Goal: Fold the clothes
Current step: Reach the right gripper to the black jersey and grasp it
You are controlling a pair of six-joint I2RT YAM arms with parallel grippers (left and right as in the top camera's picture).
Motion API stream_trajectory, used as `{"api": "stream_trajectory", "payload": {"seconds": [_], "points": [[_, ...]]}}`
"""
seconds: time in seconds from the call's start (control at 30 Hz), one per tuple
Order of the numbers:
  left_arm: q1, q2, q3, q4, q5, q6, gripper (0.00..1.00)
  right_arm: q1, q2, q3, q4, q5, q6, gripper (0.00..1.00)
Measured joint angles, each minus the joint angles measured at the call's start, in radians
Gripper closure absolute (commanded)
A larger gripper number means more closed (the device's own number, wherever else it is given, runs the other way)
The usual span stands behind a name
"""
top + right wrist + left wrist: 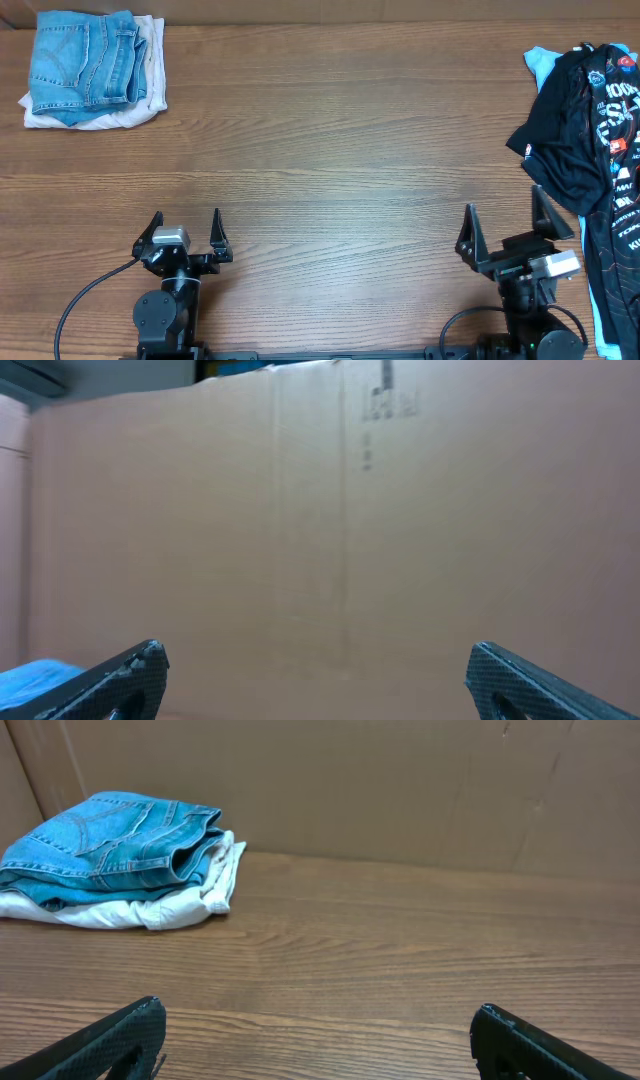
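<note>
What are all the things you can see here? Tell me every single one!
jeans: one, blue, folded, far left corner
white garment: one, white, folded under the jeans
black jersey: one, black with white letters, crumpled, right edge
light-blue garment: one, light blue, at the jersey's far edge
table: one, brown wood
cardboard wall: one, brown, behind the table
left end effector: one, black, open, empty, near edge
right end effector: one, black, open, empty, near edge
</note>
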Motion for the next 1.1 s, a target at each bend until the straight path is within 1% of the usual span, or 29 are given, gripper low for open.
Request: {"api": "stream_trajectory", "payload": {"seconds": [0.13,0.23,0.3,0.4,0.5,0.6,0.7,0.77,0.87,1.1], "points": [[0.0,0.0,0.0,-0.001,0.0,0.0,0.0,0.0,0.128,0.129,-0.001,0.051,-0.077,0.0],[0.0,-0.001,0.0,0.0,0.0,0.0,0.0,0.0,0.317,0.306,-0.034,0.074,-0.145,0.0],[0.0,-0.002,0.0,-0.001,0.0,0.0,0.0,0.0,0.491,0.457,-0.101,0.098,-0.177,0.0],[0.0,-0.003,0.0,0.0,0.0,0.0,0.0,-0.009,0.734,0.66,-0.247,0.142,-0.21,0.0],[0.0,-0.003,0.0,0.0,0.0,0.0,0.0,-0.053,0.975,0.88,-0.449,0.176,-0.23,0.0],[0.0,-0.003,0.0,-0.001,0.0,0.0,0.0,-0.133,1.216,1.133,-0.692,0.195,-0.242,0.0],[0.0,-0.003,0.0,0.0,0.0,0.0,0.0,-0.22,1.426,1.363,-0.876,0.204,-0.249,0.01],[0.0,-0.003,0.0,-0.001,0.0,0.0,0.0,-0.267,1.546,1.478,-0.957,0.212,-0.253,0.0],[0.0,-0.003,0.0,-0.001,0.0,0.0,0.0,-0.312,1.66,1.546,-0.993,0.216,-0.253,0.0],[0.0,-0.003,0.0,0.0,0.0,0.0,0.0,-0.351,1.847,1.55,-0.988,0.243,-0.251,0.0]]}}
